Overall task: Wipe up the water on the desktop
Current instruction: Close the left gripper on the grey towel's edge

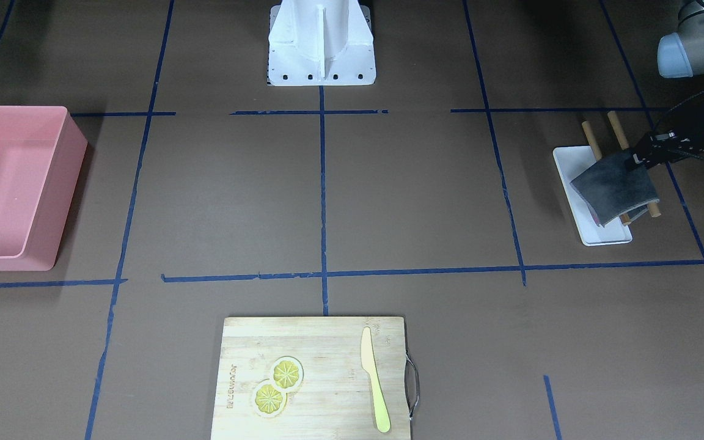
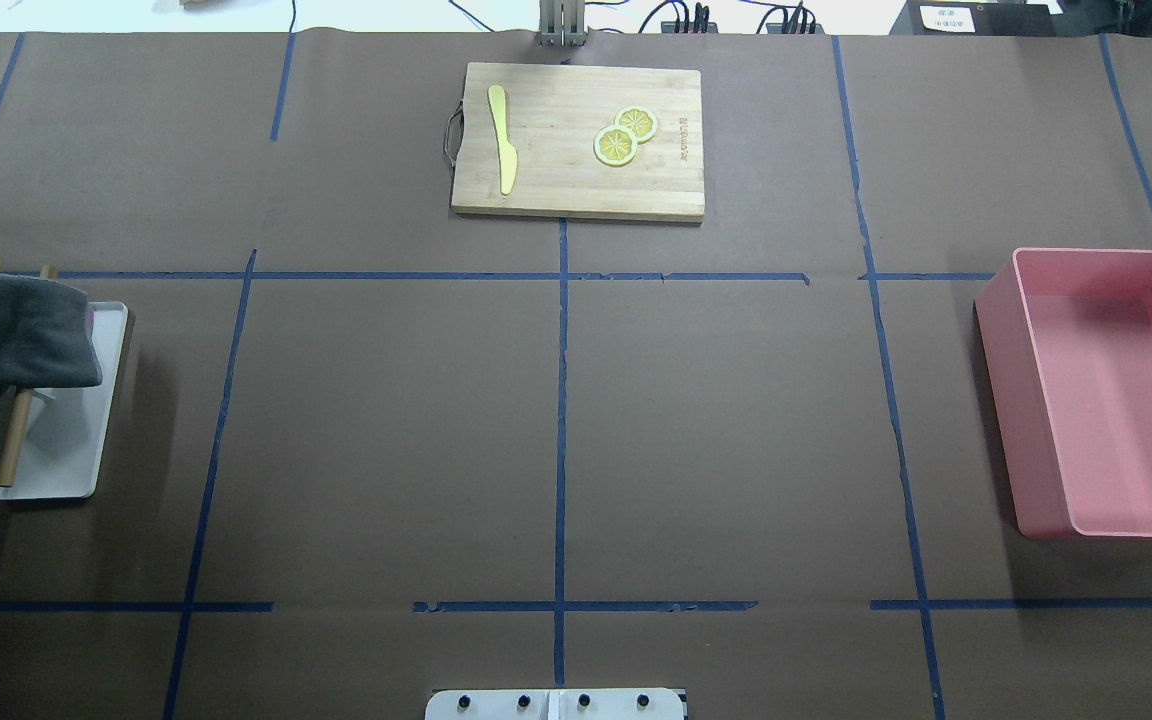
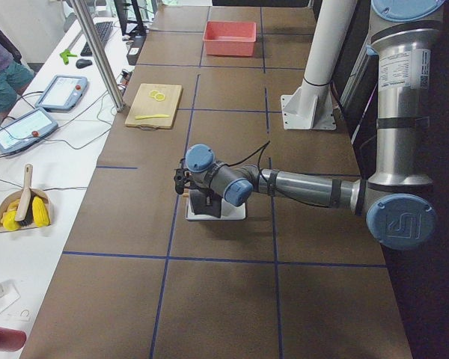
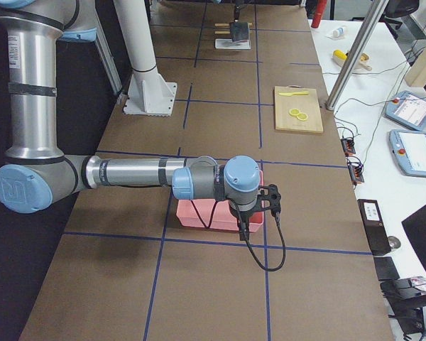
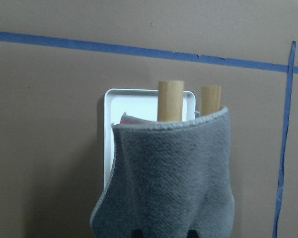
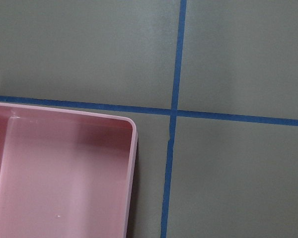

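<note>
Desktop (image 1: 388,201) beneath left hand (image 1: 637,161) with cloth (image 1: 613,184)

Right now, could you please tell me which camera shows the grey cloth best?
The left wrist view: the grey cloth fills its lower half, weave clear, before two wooden rods and a white tray. Front-facing and overhead show it small at one side, side views barely, right wrist not at all.

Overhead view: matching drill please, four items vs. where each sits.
Items:
1. cloth
2. knife
3. lemon slices
4. pink bin

Places:
A. right half of the board
B. right side of the desktop
C. over the white tray
D. left half of the board

Pairs: 1-C, 2-D, 3-A, 4-B
</note>
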### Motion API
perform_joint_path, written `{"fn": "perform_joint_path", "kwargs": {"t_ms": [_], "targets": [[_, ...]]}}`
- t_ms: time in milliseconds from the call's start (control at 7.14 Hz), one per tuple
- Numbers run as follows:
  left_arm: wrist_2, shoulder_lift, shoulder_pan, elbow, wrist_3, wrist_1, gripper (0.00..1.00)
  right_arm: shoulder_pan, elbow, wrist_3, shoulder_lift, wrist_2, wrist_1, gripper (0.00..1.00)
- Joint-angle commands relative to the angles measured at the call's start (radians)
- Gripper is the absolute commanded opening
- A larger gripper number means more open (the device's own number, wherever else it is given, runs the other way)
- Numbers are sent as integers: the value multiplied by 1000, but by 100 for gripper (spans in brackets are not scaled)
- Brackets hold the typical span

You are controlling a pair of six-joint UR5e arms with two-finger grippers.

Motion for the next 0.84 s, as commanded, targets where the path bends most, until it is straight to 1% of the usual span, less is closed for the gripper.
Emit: {"fn": "perform_joint_path", "kwargs": {"t_ms": [0, 280, 420, 560, 700], "targets": [[-27, 6, -3, -13, -1, 8, 16, 0, 0, 0, 0, 0, 0, 100], [-27, 8, -3, -15, 0, 8, 10, 0, 0, 0, 0, 0, 0, 100], [-27, 6, -5, -15, 0, 8, 10, 0, 0, 0, 0, 0, 0, 100], [-27, 6, -5, -12, -1, 9, 11, 0, 0, 0, 0, 0, 0, 100], [-26, 6, -5, -10, -1, 9, 18, 0, 0, 0, 0, 0, 0, 100]]}}
